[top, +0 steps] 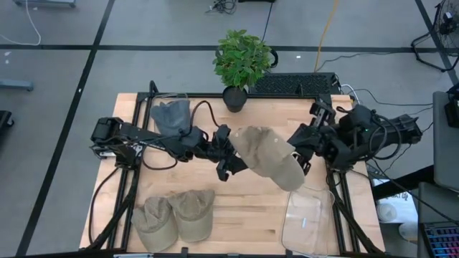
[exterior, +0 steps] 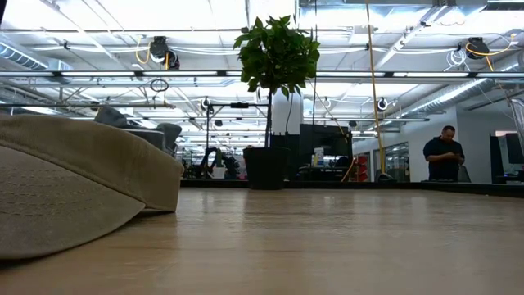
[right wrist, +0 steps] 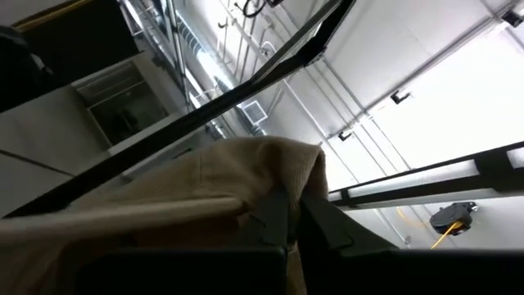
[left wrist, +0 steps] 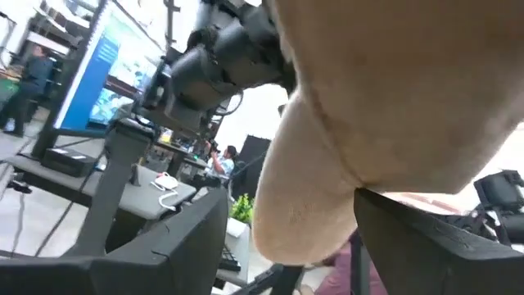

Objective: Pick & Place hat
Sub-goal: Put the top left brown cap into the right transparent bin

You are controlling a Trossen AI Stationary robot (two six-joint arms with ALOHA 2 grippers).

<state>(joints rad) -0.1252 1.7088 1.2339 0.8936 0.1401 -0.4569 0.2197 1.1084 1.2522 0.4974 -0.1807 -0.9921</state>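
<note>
A beige hat [top: 269, 158] hangs over the table's middle between my two grippers. My left gripper [top: 233, 153] is open at the hat's left end; in the left wrist view the hat's rounded end [left wrist: 307, 205] sits between its spread fingers. My right gripper [top: 300, 154] is shut on the hat's right edge. Two more beige hats [top: 176, 215] lie on the table near its left front; one of them [exterior: 74, 180] fills the left of the low view. A grey hat [top: 172, 115] lies at the far left. The held hat does not show in the low view. My left gripper is open around the hat's left end [left wrist: 307, 205], coming level from the table's left. The cloth lies against the inner side of one finger [left wrist: 409, 229]. The other finger [left wrist: 180, 238] stands a little apart from it. My right gripper pinches a raised fold of the hat's right edge [right wrist: 286, 176] between its two fingers, coming from the table's right. The cloth spreads away from the fingers [right wrist: 274, 217] toward the other arm.
A potted plant [top: 240, 64] stands at the table's far edge, and its pot [exterior: 266, 168] shows in the low view. A clear plastic container [top: 305, 222] sits at the near right corner. A keyboard [top: 294, 82] lies behind the table. A person [exterior: 444, 156] stands far off in the room.
</note>
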